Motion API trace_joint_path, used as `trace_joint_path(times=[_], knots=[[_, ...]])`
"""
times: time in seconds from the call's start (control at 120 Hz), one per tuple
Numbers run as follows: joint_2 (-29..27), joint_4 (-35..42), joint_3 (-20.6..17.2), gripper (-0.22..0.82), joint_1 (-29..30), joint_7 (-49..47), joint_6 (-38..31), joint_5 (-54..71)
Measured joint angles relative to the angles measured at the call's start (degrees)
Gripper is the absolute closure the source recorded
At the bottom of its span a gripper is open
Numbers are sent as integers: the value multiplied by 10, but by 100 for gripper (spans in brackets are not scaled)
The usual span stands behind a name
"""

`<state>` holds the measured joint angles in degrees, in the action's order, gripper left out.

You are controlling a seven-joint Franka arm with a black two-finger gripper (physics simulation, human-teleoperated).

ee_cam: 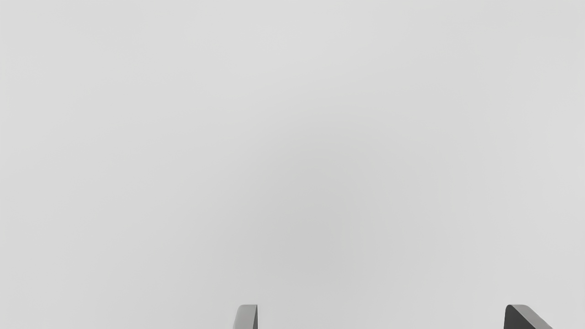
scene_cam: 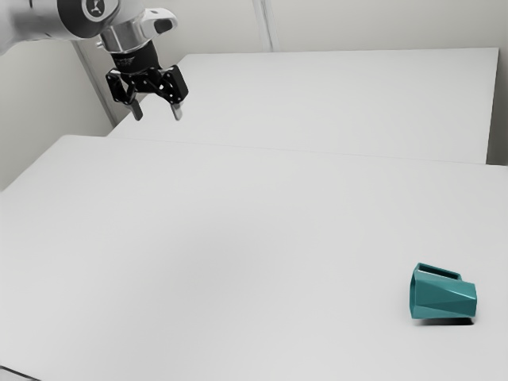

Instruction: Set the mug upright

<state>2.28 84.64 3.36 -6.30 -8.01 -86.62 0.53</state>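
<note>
In the exterior view, looking from the arm's side, from above the table (scene_cam: 214,262), slanting down and across it toward the wall (scene_cam: 349,24) at the top of the frame. Set well back from the arm (scene_cam: 48,20) and end effector (scene_cam: 156,117) at upper left; nearer to the table along the bottom of the frame. In the wrist view, looking from the hand, past the fingers (ee_cam: 245,317), down onto a plain pale surface. Close to the fingers, farther from that surface. Shared by both views: the fingers, and apparently some of the table; impossible to tell exactly which patch.
</note>
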Motion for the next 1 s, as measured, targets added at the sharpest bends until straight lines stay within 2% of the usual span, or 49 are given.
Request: trace_joint_path(times=[0.175, 0.342, 0.675, 0.867, 1.0], knots=[[0, 0, -1, 2, 3, 1, 0, -4], [1, 7, 0, 2, 8, 14, -3, -62], [0, 129, 1, 2, 7, 86, -104, -247], [2, 188, -1, 2, 4, 148, -137, -361], [3, 217, -24, 2, 12, 189, -164, -409]])
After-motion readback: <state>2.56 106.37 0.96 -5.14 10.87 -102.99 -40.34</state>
